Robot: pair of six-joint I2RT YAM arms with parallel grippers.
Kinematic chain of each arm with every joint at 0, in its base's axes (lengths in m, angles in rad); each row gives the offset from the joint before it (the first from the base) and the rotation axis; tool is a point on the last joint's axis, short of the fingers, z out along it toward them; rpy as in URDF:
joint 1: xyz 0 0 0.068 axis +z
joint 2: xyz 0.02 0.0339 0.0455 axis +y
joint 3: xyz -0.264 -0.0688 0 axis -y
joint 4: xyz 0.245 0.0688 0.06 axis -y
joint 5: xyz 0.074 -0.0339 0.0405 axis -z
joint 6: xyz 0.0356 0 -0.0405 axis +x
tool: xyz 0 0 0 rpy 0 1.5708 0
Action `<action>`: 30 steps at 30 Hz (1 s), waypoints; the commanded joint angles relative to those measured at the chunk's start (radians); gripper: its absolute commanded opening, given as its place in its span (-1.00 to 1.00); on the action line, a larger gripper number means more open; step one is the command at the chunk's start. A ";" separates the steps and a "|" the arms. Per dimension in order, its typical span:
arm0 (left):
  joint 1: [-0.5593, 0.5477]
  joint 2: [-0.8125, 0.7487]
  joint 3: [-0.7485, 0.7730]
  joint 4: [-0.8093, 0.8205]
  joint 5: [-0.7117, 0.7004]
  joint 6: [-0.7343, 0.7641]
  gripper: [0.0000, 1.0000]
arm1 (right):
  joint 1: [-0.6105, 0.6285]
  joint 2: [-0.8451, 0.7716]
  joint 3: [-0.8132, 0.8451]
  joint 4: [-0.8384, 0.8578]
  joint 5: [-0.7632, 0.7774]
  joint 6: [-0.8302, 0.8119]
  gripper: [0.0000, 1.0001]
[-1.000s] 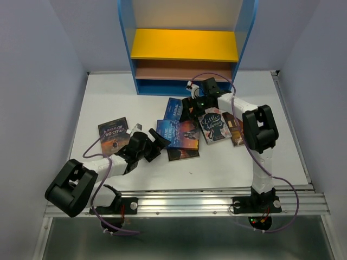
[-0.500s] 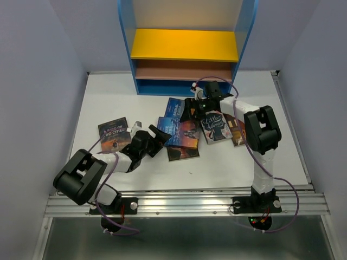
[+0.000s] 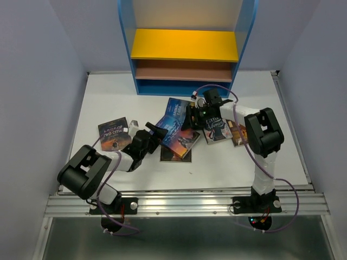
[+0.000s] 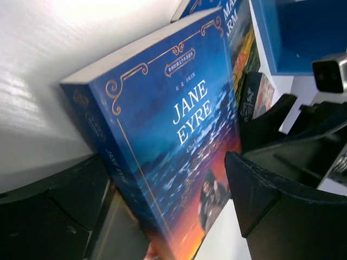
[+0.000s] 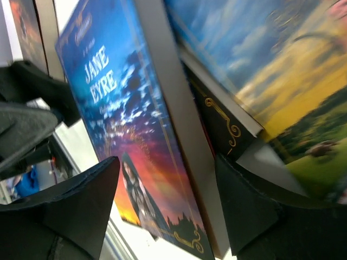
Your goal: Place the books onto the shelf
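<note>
Top external: Jane Eyre tipped up between both grippers

Jane Eyre (image 3: 180, 132) sits mid-frame on the white table (image 3: 108, 97). One long edge is lifted and its long axis runs diagonally, with the title end toward upper left and the sunset end toward lower right. The left gripper (image 3: 161, 134) is spread wide astride its spine corner. The right gripper (image 3: 193, 120) has jaws parted either side of the page edge. The other books (image 3: 113, 134) lie flat nearby. The blue shelf (image 3: 184, 46) stands at top centre between lilac walls (image 3: 43, 65).
</note>
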 commanded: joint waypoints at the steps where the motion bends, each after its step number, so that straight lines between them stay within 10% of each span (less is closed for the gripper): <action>1: -0.007 0.040 0.017 0.118 -0.026 0.006 0.98 | 0.068 0.020 -0.051 -0.167 0.004 0.002 0.47; 30: -0.010 0.141 0.035 0.584 0.179 0.218 0.60 | 0.098 0.083 -0.002 -0.158 -0.065 -0.086 0.00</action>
